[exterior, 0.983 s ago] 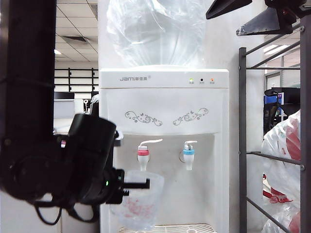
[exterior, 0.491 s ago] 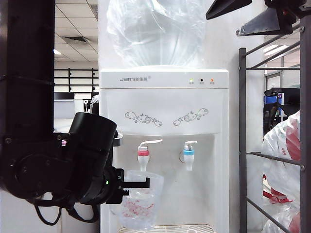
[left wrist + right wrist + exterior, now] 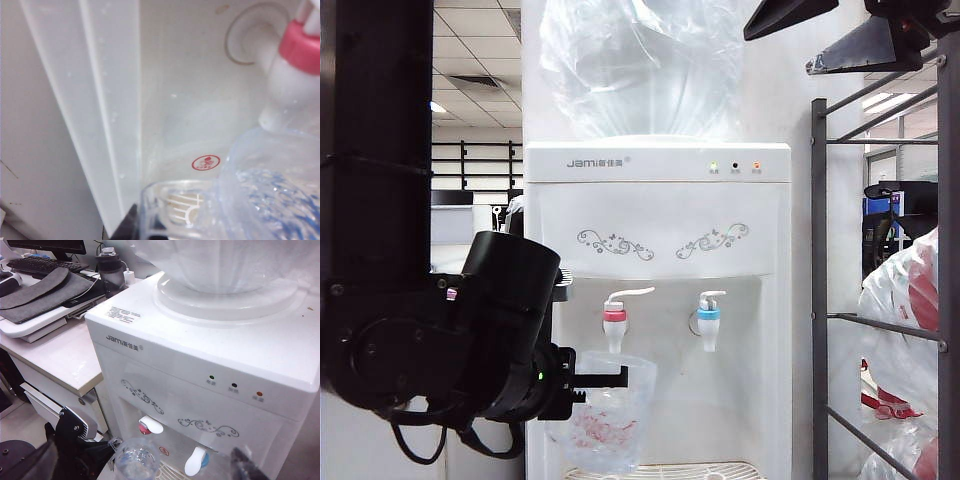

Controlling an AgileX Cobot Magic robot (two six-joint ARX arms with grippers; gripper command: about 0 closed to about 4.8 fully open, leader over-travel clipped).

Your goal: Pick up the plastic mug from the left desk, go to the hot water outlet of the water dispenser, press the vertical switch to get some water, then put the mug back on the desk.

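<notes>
Plastic mug (image 3: 610, 415) sits in the dispenser's recess, its mouth directly under the hot water outlet (image 3: 614, 325), the red-collared tap; small gap between spout and rim. Clear wall, faint red print low on it. My left gripper (image 3: 603, 380) is clamped tight on the mug's handle, holding it above the drip grille (image 3: 665, 470). In the left wrist view the drip grille shows through the mug's clear handle (image 3: 175, 210); a small round red sticker (image 3: 205, 162) is on the recess back wall, text too small to read.

Vertical switch (image 3: 632, 293), thin white lever, arcs out above the red collar; nothing touches it. Blue-collared tap (image 3: 709, 325) just beside, to the right.

Water dispenser (image 3: 660, 230): grey "Jami" logo (image 3: 582, 161) with small characters after it, two grey scrolls, three indicator lights with illegible captions, clear bottle (image 3: 645, 65) on top.

My right gripper (image 3: 845, 30) hangs high above the dispenser, jaws spread wide, empty.

Left desk (image 3: 55, 360) adjoins the dispenser; a printed label (image 3: 122, 314) on the dispenser top is unreadable.
</notes>
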